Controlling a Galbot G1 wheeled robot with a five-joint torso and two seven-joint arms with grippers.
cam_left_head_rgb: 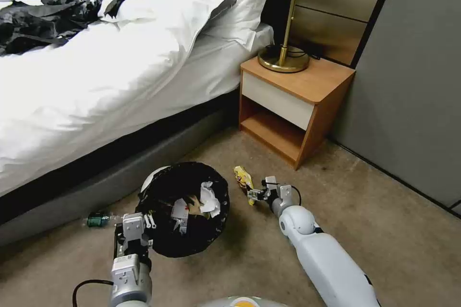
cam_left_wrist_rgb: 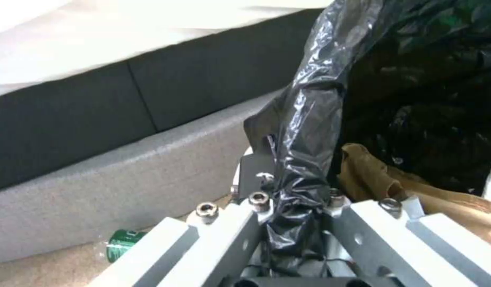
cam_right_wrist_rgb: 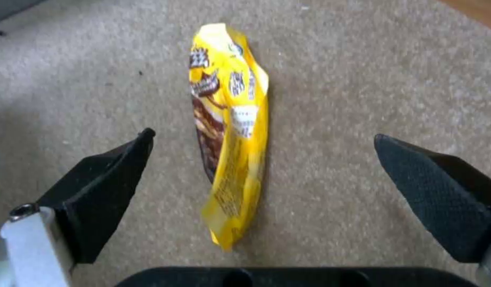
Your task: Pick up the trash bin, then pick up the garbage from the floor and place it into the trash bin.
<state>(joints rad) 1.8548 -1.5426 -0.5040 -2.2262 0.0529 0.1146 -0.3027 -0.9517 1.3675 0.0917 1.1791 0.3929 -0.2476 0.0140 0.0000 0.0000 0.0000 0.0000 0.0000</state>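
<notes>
1. The yellow snack wrapper [cam_right_wrist_rgb: 232, 131] lies flat on the carpet floor [cam_left_head_rgb: 384, 230], between the trash bin [cam_left_head_rgb: 185, 208] and the wooden nightstand [cam_left_head_rgb: 293, 105]. It is long and narrow. In the head view its long axis runs away from the robot, leaning slightly left toward the bed [cam_left_head_rgb: 96, 81], with its far end nearer the bed base.
2. The right gripper [cam_left_head_rgb: 257, 195] sits at the wrapper's near end, low over the carpet. Its black pads [cam_right_wrist_rgb: 104, 191] are spread wide, one on each side of the wrapper and touching neither the wrapper nor each other. The wrapper's long axis runs straight out between them, in line with the gripper's reach.
3. The right arm stretches forward and down from the lower right of the head view, forearm angled toward the bin's right side.
4. The trash bin is tipped so its black-lined mouth faces up toward the head camera. White paper scraps [cam_left_head_rgb: 209, 199] and a brown cardboard scrap [cam_left_wrist_rgb: 383, 187] lie inside.
5. The left gripper [cam_left_head_rgb: 144, 225] is pinched on the bin's near-left rim, clamping the black bag liner [cam_left_wrist_rgb: 304, 159]. The left arm rises straight up from the bottom edge of the head view.
6. A small green-labelled bottle [cam_left_head_rgb: 98, 220] lies on its side on the carpet, left of the bin, just beside the bed base.
</notes>
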